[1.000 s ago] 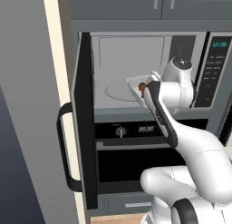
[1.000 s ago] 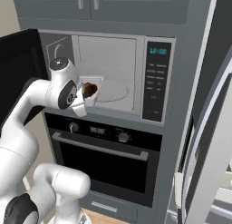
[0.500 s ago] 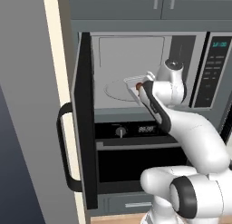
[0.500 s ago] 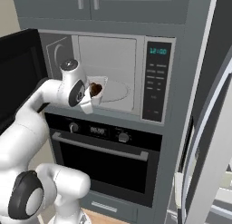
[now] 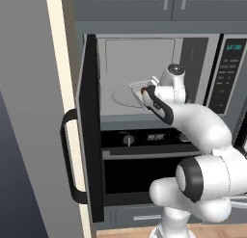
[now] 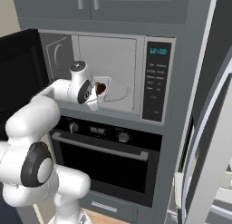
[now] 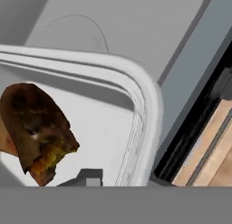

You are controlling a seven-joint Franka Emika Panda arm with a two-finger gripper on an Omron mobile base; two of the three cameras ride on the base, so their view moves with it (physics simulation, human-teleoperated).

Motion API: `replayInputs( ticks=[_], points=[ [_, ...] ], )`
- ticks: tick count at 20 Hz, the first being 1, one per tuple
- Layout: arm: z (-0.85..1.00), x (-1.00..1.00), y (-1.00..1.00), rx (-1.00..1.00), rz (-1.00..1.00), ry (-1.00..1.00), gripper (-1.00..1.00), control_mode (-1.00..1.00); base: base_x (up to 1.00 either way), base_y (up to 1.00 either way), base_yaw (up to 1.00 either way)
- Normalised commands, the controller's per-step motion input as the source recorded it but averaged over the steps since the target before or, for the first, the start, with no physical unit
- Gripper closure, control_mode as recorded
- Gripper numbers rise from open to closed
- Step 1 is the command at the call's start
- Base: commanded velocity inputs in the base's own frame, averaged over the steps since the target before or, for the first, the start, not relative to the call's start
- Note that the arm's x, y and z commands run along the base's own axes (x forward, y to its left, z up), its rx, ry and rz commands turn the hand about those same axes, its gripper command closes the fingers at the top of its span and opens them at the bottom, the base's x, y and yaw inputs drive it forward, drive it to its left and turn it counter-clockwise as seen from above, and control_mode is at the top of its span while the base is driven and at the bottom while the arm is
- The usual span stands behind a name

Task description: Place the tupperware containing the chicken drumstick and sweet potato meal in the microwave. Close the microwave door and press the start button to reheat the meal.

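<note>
Far left, the microwave door (image 5: 89, 131) stands swung wide open, seen nearly edge-on, its black bar handle (image 5: 69, 157) facing out toward the near side. Right of it the microwave (image 5: 159, 78) cavity is lit and pale, a round turntable (image 5: 123, 95) on its floor. The white tupperware (image 5: 141, 89) sits at the cavity's front opening, over the turntable's right part — whether it rests on it or hangs just above, cannot tell. Brown meal (image 7: 34, 130) lies inside, clear of the container's rounded rim. The gripper (image 5: 148, 93) is closed on the tupperware's near edge, one dark fingertip (image 7: 88, 177) showing at the wall. Further right, the black control panel (image 6: 156, 80) shows cyan digits. Below — the oven (image 6: 106, 162) with its knobs, door shut.
</note>
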Motion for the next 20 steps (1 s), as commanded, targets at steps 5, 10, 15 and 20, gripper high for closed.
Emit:
replayInputs(
  ticks=[5, 10, 15, 20],
  points=[
    [-0.14, 0.63, 0.0, 0.0, 0.0, 0.02, 1.0, -1.0, 0.0, 0.0, 0.0],
    [-0.26, 0.57, -0.01, 0.0, 0.0, 0.02, 1.0, -1.0, 0.0, 0.0, 0.0],
    [-0.23, 0.54, 0.0, 0.0, 0.0, 0.01, -1.0, -1.0, 0.0, 0.0, 0.0],
    [-0.05, -0.07, 0.0, 0.0, -0.05, -0.09, -1.0, -1.0, 0.0, 0.0, 0.0]
  ],
)
